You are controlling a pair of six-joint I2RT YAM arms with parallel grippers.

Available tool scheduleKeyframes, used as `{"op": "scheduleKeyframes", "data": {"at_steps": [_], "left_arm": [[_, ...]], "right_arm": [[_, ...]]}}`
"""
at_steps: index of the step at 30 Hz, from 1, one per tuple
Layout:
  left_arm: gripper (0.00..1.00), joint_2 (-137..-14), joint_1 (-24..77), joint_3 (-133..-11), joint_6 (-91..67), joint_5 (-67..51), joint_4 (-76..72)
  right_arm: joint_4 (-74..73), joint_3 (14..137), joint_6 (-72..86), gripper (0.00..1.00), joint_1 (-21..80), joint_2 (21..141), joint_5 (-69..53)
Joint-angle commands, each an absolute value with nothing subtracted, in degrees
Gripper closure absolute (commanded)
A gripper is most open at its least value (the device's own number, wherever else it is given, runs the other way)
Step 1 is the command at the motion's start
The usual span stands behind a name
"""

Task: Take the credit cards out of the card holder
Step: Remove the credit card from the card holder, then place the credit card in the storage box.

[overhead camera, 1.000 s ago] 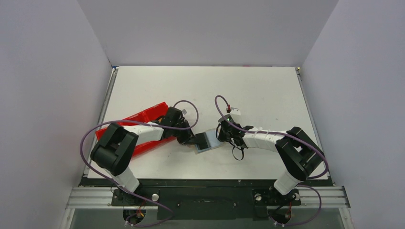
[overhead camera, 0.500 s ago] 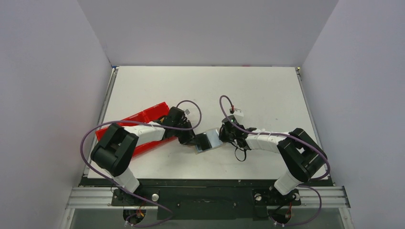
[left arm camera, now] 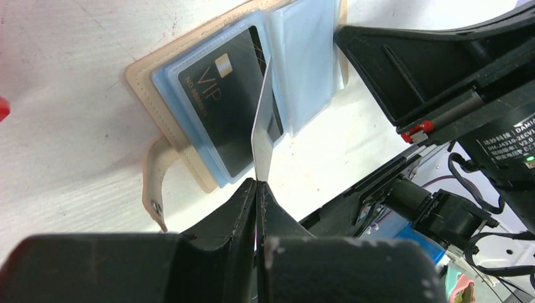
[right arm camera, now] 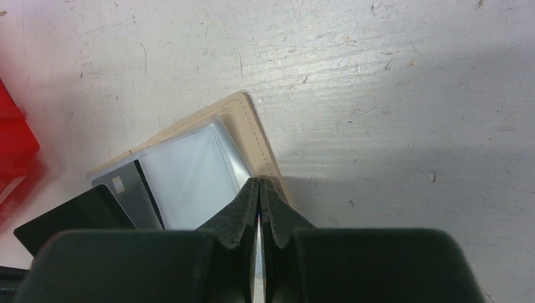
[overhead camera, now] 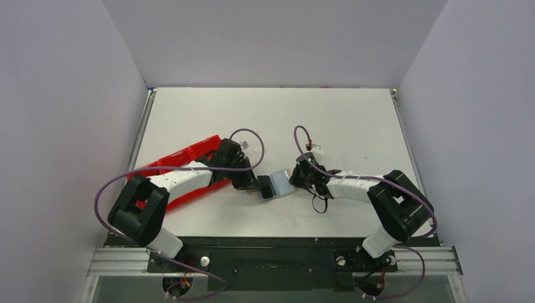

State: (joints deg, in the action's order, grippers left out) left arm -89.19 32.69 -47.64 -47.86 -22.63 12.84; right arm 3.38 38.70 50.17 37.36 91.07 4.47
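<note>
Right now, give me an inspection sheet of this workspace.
Surface: white table, scuffed.
Job's things: beige card holder lying open, clear sleeves; black VIP card in a sleeve.
Clutter: red tray beside the left arm.
Grippers: left gripper jaws shut on a black card from the holder; right gripper jaws shut, tips at the holder's edge.
Cables: purple cables looping over both arms.
Surroundings: plain grey walls.

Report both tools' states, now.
Left tool: closed, pinching a black card from the card holder.
Right tool: closed, tips at the card holder's edge, gripping nothing visible.
</note>
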Motion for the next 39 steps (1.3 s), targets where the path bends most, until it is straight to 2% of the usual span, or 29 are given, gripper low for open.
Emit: {"op": "scheduleKeyframes", "data": {"at_steps": [1,5,7,8,9,10,12,14,20,29,36,39], "left_arm": [[1.0,-84.84,32.72,-49.5,-45.4,-20.82,16.2],[1.0,-82.82,32.42,-49.44,-44.67,-20.35,17.27],[1.0,-82.02,32.24,-49.52,-44.43,-20.59,17.44],[1.0,-81.75,32.16,-49.59,-44.41,-20.95,17.42],[1.0,-81.17,31.99,-49.64,-44.43,-21.2,17.23],[1.0,-80.93,31.9,-49.65,-44.45,-21.95,17.1],[1.0,-80.25,31.49,-49.96,-44.55,-22.97,16.68],[1.0,-79.71,31.04,-50.33,-44.67,-24.04,16.32],[1.0,-77.74,28.48,-50.34,-47.13,-30.71,10.7],[1.0,-74.71,22.99,-47.45,-57.74,-43.23,-5.57],[1.0,-74.62,21.39,-45.75,-64.48,-47.3,-15.63],[1.0,-74.8,21.36,-45.55,-65.65,-47.79,-17.35]], "right_arm": [[-11.09,34.8,46.73,1.0,34.63,93.13,12.63],[-12.54,35.98,46.28,1.0,34.65,91.37,12.15],[-13.78,36.97,45.93,0.83,34.7,89.0,11.78],[-14.36,37.51,45.68,0.69,34.78,87.05,11.65],[-15.68,38.78,45.17,0.63,34.75,85.93,11.55],[-16.36,39.47,44.87,0.52,34.79,83.58,11.44],[-18.36,41.89,43.85,0.43,34.81,80.21,11.07],[-19.42,44.06,42.66,0.38,34.76,77.11,10.18],[-9.68,44.51,39.94,0.33,34.63,70.91,-4.22],[10.6,41.73,45.38,0.3,34.39,71.95,-23.43],[24.65,40.37,55.08,0.3,34.03,73.24,-31.69],[29.22,39.49,57.86,0.36,34.01,74.27,-33.29]]}}
